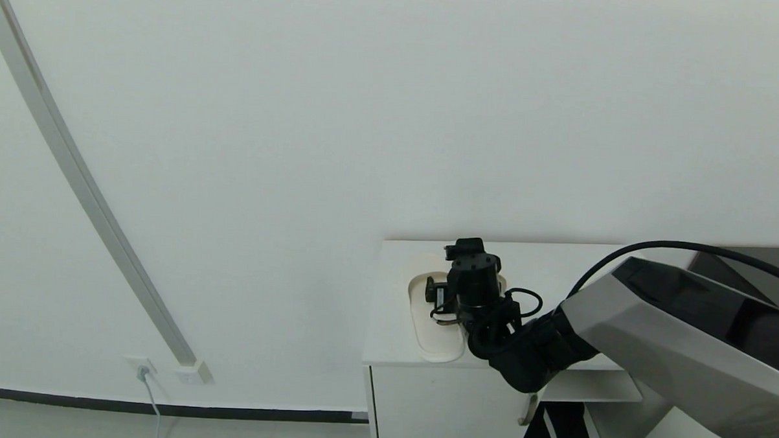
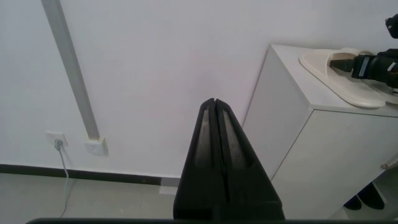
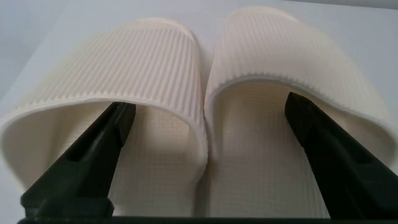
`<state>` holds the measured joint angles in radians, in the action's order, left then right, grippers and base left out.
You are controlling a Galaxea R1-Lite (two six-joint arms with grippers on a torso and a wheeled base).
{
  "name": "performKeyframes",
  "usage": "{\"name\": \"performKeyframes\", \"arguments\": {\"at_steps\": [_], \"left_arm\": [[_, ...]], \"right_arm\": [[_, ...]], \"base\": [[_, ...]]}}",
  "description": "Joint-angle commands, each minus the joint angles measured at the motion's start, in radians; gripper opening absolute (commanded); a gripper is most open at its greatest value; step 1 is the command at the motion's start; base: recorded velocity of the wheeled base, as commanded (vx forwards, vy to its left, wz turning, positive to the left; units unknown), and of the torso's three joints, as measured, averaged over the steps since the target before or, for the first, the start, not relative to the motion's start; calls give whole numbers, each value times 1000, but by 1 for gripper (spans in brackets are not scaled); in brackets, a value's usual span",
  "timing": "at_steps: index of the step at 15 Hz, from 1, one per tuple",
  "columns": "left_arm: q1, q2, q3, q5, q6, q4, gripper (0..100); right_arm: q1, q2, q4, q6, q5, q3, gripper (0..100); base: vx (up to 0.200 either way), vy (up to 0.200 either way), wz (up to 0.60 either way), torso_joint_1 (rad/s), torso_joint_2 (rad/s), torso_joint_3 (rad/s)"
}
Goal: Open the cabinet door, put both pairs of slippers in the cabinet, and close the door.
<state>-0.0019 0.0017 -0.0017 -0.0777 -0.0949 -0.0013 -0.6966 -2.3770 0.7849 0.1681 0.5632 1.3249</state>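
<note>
A pair of cream slippers (image 1: 434, 337) lies on top of the white cabinet (image 1: 422, 395). My right gripper (image 1: 451, 296) hangs over them, open. In the right wrist view one finger (image 3: 93, 155) reaches into the left slipper (image 3: 143, 62) and the other finger sits in the right slipper (image 3: 280, 50), with the gripper (image 3: 208, 106) straddling both straps. The left wrist view shows that slipper (image 2: 354, 90) on the cabinet top (image 2: 292, 68). My left gripper (image 2: 214, 106) is shut on nothing, off to the cabinet's left, facing the wall. A dark pair (image 1: 554, 432) lies low by the cabinet front.
A white wall stands behind the cabinet. A grey conduit strip (image 1: 74, 162) runs down it to a junction box, beside a wall socket (image 1: 141, 369) with a cable plugged in. Open floor lies left of the cabinet. A shelf edge (image 1: 591, 385) shows under the cabinet top.
</note>
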Motion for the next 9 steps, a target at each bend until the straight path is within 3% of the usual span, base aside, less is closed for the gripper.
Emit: {"name": "performKeyframes", "arguments": {"at_steps": [1, 2, 3, 9], "left_arm": [[0, 1, 0, -1, 0, 0, 0], [0, 1, 0, -1, 0, 0, 0], [0, 1, 0, -1, 0, 0, 0], [0, 1, 0, -1, -2, 0, 0]], "right_arm": [[0, -7, 1, 1, 0, 5, 100], [0, -7, 1, -1, 0, 5, 100], [0, -8, 1, 1, 0, 10, 0], [0, -10, 5, 2, 0, 10, 0]], "base": [[0, 0, 0, 0, 0, 0], [0, 0, 0, 0, 0, 0], [0, 0, 0, 0, 0, 0], [0, 0, 0, 0, 0, 0]]}}
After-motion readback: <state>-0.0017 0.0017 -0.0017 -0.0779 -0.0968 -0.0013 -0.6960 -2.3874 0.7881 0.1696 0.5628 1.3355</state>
